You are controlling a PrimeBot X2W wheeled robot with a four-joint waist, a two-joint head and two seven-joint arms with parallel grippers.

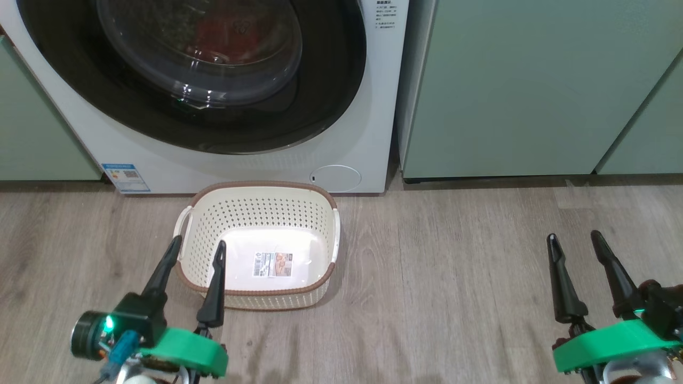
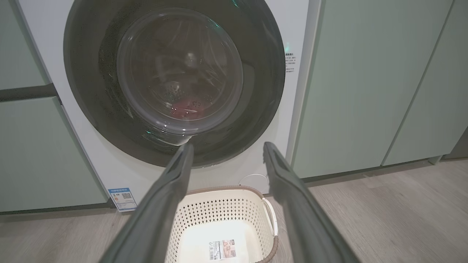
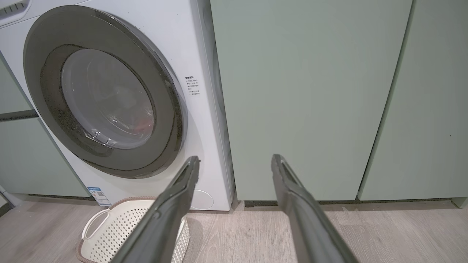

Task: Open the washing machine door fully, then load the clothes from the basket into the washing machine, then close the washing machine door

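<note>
The white washing machine [image 1: 352, 122] stands ahead, its round black-ringed door [image 1: 331, 80] shut flat against the front. Red clothes [image 1: 229, 34] show dimly through the glass bowl, inside the drum; the left wrist view shows the clothes [image 2: 186, 106] too. The cream basket [image 1: 256, 205] sits on the floor before the machine, with just a label on its floor. My left gripper [image 1: 197, 246] hovers open over the basket's near left corner. My right gripper [image 1: 573, 238] stands open, well to the right over bare floor. Both hold nothing.
Pale green cabinets [image 1: 533, 85] flank the machine on the right, with more [image 1: 32, 128] on the left. A round cap [image 1: 335, 177] and a blue sticker [image 1: 126, 177] sit low on the machine's front. Wood-look floor [image 1: 453, 277] stretches to the right of the basket.
</note>
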